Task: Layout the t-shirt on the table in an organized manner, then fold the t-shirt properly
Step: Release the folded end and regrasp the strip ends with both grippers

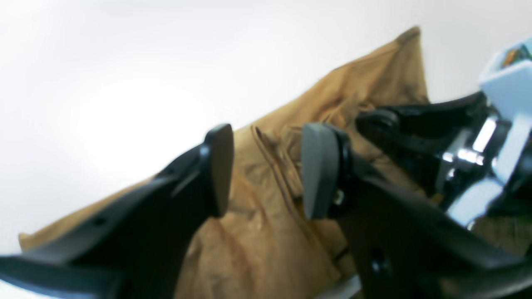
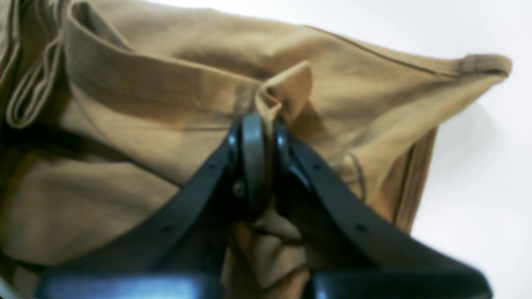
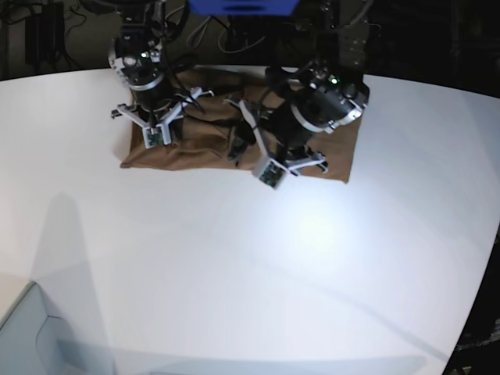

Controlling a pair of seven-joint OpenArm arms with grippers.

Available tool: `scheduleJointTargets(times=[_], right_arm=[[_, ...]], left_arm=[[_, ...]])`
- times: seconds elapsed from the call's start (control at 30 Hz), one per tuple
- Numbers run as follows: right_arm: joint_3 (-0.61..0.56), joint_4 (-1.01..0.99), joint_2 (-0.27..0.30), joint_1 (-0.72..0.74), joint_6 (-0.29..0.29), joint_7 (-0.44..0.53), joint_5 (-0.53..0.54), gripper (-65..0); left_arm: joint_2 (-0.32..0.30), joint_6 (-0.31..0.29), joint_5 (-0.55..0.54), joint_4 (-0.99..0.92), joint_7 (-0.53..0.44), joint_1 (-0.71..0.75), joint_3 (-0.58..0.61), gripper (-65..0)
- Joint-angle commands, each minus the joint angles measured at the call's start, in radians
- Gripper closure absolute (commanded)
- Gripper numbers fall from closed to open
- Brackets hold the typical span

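Task is at an early stage: the t-shirt [image 3: 195, 144] lies bunched and creased at the far side of the table [image 3: 258, 266], under both arms, not yet spread flat. No clean fold is visible; hems and seams are stacked in loose ridges in both wrist views.

Right gripper [image 2: 259, 137]: jaws pinched tight on a small raised fold of the brown cloth, so it has the shirt in hand. Cloth pokes up above the pads and hangs below them.

Left gripper [image 1: 266, 170]: jaws stand apart with a clear gap, nothing between the pads. Shirt fabric and a seam lie just behind the gap; it grips nothing.

Left to do, as a judgement: spread the shirt out, flatten sleeves and body, then do all the folds. Basically everything.

Surroundings: the near part of the table is bare white with plenty of room. A pale boxy object [image 3: 31, 336] sits at the near corner, well apart. Dark cabling and rig hardware [image 3: 242, 16] behind the table.

In the way: the two arms crowd each other over the shirt, and the right gripper's black fingers show close in the left wrist view. Collision risk if both pull inward.
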Motion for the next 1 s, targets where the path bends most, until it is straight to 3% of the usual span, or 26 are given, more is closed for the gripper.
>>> scheduleJointTargets(times=[0.0,0.2,0.33,0.53,0.73,0.97], right_arm=[[-0.002,0.014,-0.002,0.003,-0.003,0.015,0.007,-2.3],[-0.002,0.015,-0.002,0.003,-0.003,0.015,0.007,-2.3],[-0.002,0.02,-0.002,0.0,-0.003,0.015,0.009,-4.1],[-0.002,0.023,-0.002,-0.006,-0.003,0.015,0.009,-18.6],[0.002,0.075,-0.008,-0.008,-0.006,0.016,0.01,-31.1],[0.007,0.204,-0.018,-0.069,-0.009,0.015,0.01,-40.1]], left_arm=[[-0.015,0.003,-0.015,0.013,-0.007,0.0,-0.001,-26.5],[-0.082,0.003,-0.033,-0.007,0.009,0.035,-0.022,-25.4],[-0.074,-0.007,-0.039,-0.073,0.009,0.024,-0.171,-17.6],[-0.105,-0.01,-0.109,-0.095,0.009,0.004,-0.326,-14.7],[-0.137,-0.01,-0.174,-0.259,0.011,-0.042,-0.34,-14.7],[-0.142,-0.01,-0.179,-0.291,0.009,-0.043,-0.34,-14.7]])
